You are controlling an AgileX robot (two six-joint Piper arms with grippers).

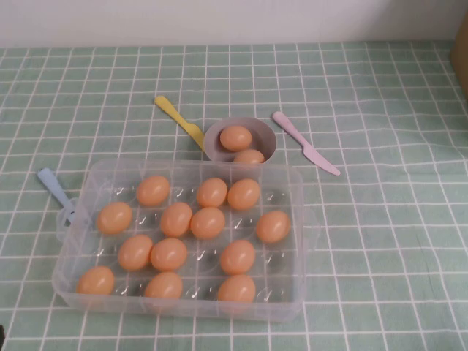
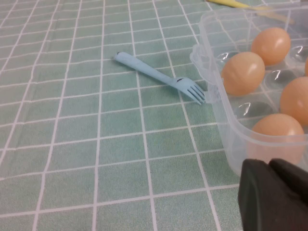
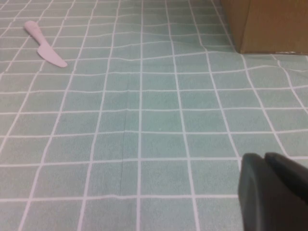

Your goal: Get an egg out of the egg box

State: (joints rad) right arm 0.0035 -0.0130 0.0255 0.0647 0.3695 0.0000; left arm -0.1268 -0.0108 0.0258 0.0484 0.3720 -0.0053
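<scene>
The box [image 1: 296,219] sits in the middle of the green checked cloth [image 1: 380,241] w/ about a dozen eggs in its dimples. Which egg gets picked, can't tell yet; none is held. One easy pick is the egg [image 1: 273,227] on the box's right side, w/ free dimples next to it. Two more eggs lie in the bowl [image 1: 217,136] just behind the box.

Neither arm shows in the high view. The left gripper [image 2: 274,195] hangs well above the cloth just outside the box's left wall, its two dark fingers pressed together, nothing between them. The right gripper [image 3: 272,192] is over bare cloth, well away from the box, and its fingers look closed too, holding nothing.

What could go wrong:
- Jaws are shut. If they don't open wide first, they'd bump an egg, not grab it.
- Eggs are smooth & round. A squeeze off-center could make one pop out and roll.
- Eggs sit close together in the middle. Fingers going down there could knock a neighbor out of its dimple.
- The box is light, clear plastic. A finger catching its wall could drag or tip it.
- The blue fork [image 2: 161,77] touches the box's left wall, so the left arm could hit it on the way in.
</scene>
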